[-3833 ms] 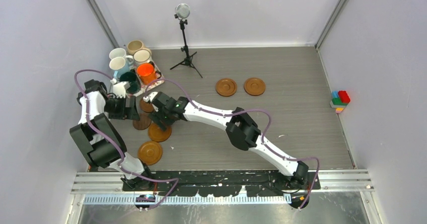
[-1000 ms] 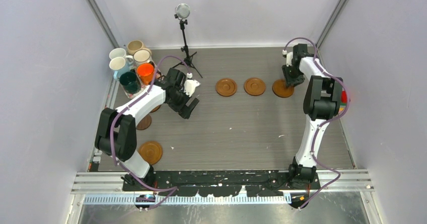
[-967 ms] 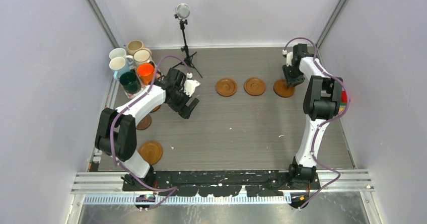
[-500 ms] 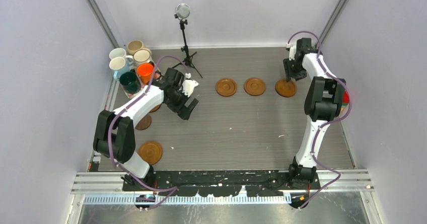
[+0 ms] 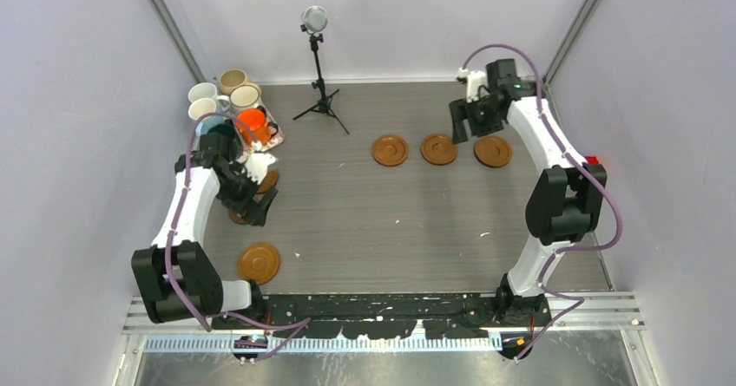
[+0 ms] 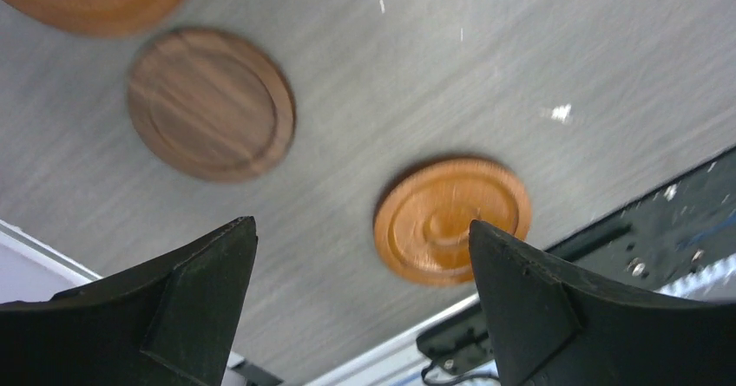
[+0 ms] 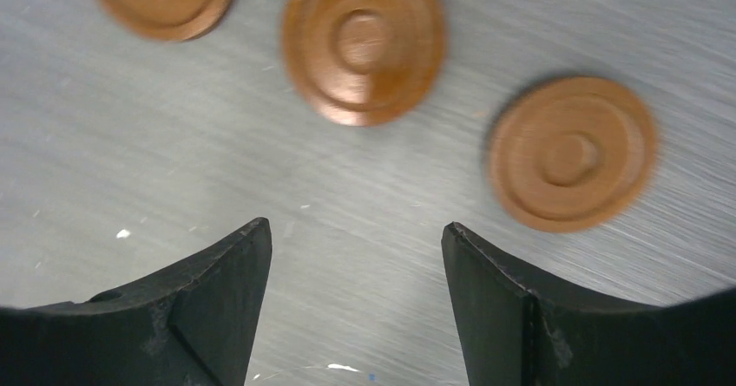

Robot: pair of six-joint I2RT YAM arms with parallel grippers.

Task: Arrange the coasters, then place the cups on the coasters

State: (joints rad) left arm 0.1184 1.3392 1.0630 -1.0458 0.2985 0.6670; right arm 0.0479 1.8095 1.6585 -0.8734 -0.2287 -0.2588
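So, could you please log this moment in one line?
left gripper: open, empty | right gripper: open, empty | coasters: three in row | cups: none on coasters

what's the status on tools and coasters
Left tool open, right tool open, empty. Three coasters lined up far side, three loose at left. Cups bunched far left, none placed.

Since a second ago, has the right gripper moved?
Yes. The right gripper has shifted left, off the rightmost coaster toward the middle coaster of the far row.
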